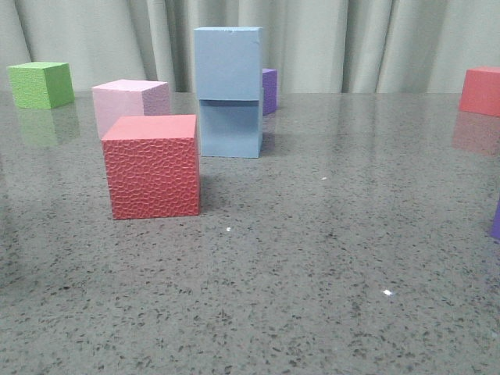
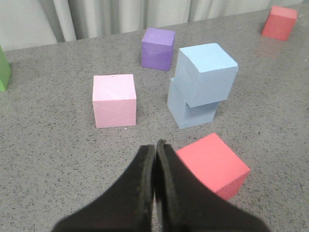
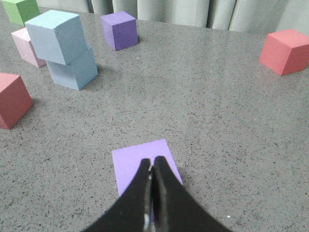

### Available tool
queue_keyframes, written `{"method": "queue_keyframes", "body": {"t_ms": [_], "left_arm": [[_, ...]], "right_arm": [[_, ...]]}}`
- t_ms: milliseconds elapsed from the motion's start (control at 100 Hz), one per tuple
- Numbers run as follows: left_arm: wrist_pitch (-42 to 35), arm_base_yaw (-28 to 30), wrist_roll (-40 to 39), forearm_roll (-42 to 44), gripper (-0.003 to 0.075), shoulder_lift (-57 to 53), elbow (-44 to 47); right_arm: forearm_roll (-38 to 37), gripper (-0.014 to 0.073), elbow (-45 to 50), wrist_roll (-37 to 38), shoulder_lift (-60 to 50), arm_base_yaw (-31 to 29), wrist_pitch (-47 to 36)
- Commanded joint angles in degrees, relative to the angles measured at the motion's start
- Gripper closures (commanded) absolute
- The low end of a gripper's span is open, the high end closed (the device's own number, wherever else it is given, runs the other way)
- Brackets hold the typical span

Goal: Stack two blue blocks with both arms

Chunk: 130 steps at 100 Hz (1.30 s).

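1. Left black two-fingered gripper (image 2: 155, 147): fingers pressed together, holding nothing, above the grey speckled stone tabletop (image 1: 312, 258) on the near side of the cubes. Not seen in the front view.
2. Right black two-fingered gripper (image 3: 152, 164): fingers pressed together, empty. It hangs over a pale lilac cube (image 3: 140, 159) whose top face shows directly beneath the tips; contact cannot be told. In the front view only a purple sliver (image 1: 495, 219) shows at the right edge.
3. Nearest the camera on the left: a red cube with a pebbled texture (image 1: 152, 166), standing flat on the table.
4. Just behind it, partly hidden, a pale pink smooth cube (image 1: 129, 101). The left wrist view shows the two well apart.
5. Centre, further back: the two pale sky-blue matte cubes, stacked. The lower blue cube (image 1: 230, 129) sits on the table; the upper blue cube (image 1: 227, 64) rests on top, turned slightly and overhanging one side of the lower one, as the left wrist view shows (image 2: 206, 73).
6. Behind the stack, a darker purple cube (image 1: 269, 90), mostly hidden by it in the front view.
7. Far left: a green textured cube (image 1: 41, 84).
8. Far right: a second red cube (image 1: 481, 91), cut by the frame edge.
9. Beyond the table, a pale pleated curtain (image 1: 351, 39).
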Motion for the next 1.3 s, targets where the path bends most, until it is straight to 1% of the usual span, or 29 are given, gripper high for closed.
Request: {"method": "queue_keyframes", "body": {"t_ms": [0, 220, 340, 1290], "left_arm": [[-7.17, -0.43, -0.48, 0.96, 0.0739, -3.06, 1.95], [-11.44, -0.43, -0.48, 0.96, 0.0739, -9.27, 10.86], [-13.01, -0.43, -0.48, 0.96, 0.0739, -11.47, 13.53], [-12.89, -0.43, -0.48, 0.96, 0.0739, -11.49, 13.99]], "right_arm": [[-1.85, 0.0662, 0.33, -0.22, -1.16, -0.16, -5.95], [-2.34, 0.0662, 3.45, -0.22, -4.08, -0.16, -12.44], [-2.69, 0.0662, 3.65, -0.22, -4.13, -0.16, -15.02], [-2.69, 0.0662, 3.73, -0.22, -4.13, -0.16, -15.50]]}}
